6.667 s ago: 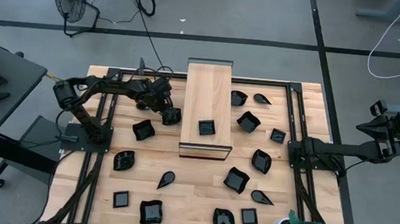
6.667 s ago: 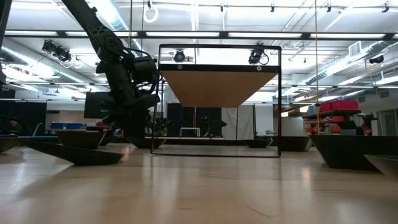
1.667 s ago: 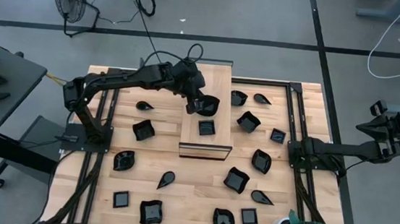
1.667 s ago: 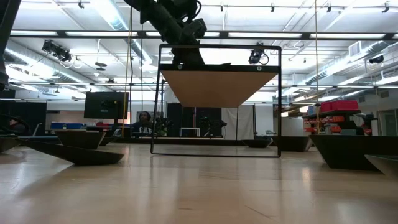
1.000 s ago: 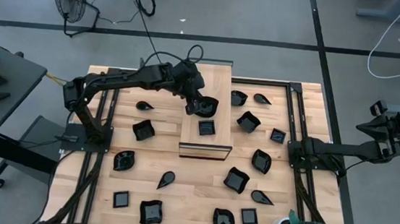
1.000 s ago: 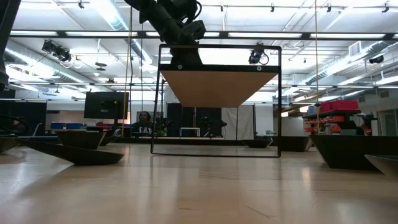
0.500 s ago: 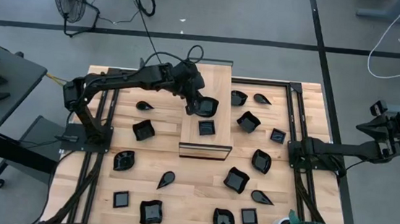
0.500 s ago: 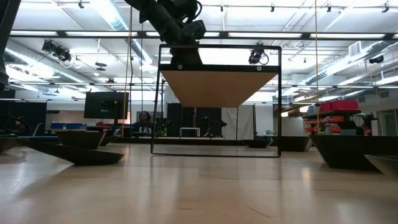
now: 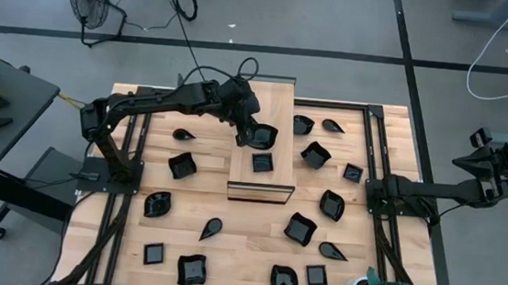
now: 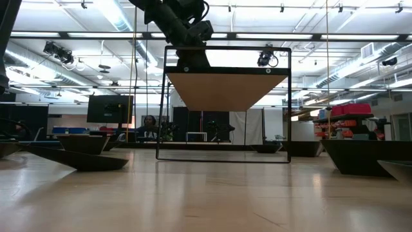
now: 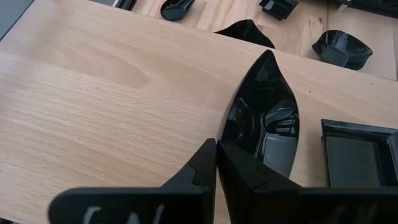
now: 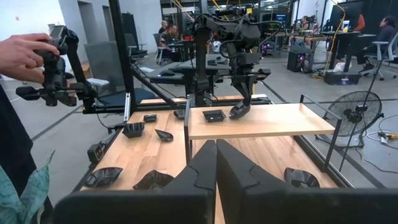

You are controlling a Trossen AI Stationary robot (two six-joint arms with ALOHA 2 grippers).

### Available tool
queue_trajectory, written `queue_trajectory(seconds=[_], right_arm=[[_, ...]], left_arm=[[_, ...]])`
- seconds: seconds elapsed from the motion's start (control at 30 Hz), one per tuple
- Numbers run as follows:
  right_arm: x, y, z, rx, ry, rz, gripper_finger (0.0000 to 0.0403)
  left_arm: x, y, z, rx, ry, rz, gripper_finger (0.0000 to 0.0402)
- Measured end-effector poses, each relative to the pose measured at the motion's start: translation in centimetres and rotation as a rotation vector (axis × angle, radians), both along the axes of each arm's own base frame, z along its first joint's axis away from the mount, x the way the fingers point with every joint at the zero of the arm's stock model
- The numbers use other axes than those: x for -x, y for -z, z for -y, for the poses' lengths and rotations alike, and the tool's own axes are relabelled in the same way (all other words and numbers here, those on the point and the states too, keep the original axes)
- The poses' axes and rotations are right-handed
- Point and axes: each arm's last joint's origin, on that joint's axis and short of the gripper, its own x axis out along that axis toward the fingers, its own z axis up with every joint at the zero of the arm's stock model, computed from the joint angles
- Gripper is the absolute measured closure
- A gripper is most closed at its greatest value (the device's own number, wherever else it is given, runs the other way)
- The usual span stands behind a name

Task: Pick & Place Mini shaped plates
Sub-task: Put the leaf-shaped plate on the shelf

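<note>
Contact first: left gripper sat clamped on the rim of a leaf-shaped plate, fingers pinched tight together on its near edge in the left wrist view. Plate's long axis ran away from the fingers, pointed tip farthest out, body resting on or just over the raised wooden board. A square plate lay just below it in the high view's centre, near but apart, so release room looked tight on that side and free toward the frame's top. Board surface was flat, pale, bare elsewhere. Other black plates were scattered over the table around the board. Right gripper was parked off the table's right edge, fingers together and holding nothing. A person's hand held a device at the right wrist view's upper left.
</note>
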Motion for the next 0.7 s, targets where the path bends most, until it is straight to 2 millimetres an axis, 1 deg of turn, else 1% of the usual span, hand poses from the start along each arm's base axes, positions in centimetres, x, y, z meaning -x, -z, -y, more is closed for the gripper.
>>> queue_trajectory(seconds=[0.37,0.7], right_arm=[[0.0,0.0,0.0,0.0,0.0,0.0,0.0392],[0.0,0.0,0.0,0.0,0.0,0.0,0.0392]], left_arm=[[-0.02,-0.01,0.07,0.019,0.018,0.007,0.037],[-0.01,0.0,0.02,0.023,-0.012,0.006,0.0304]])
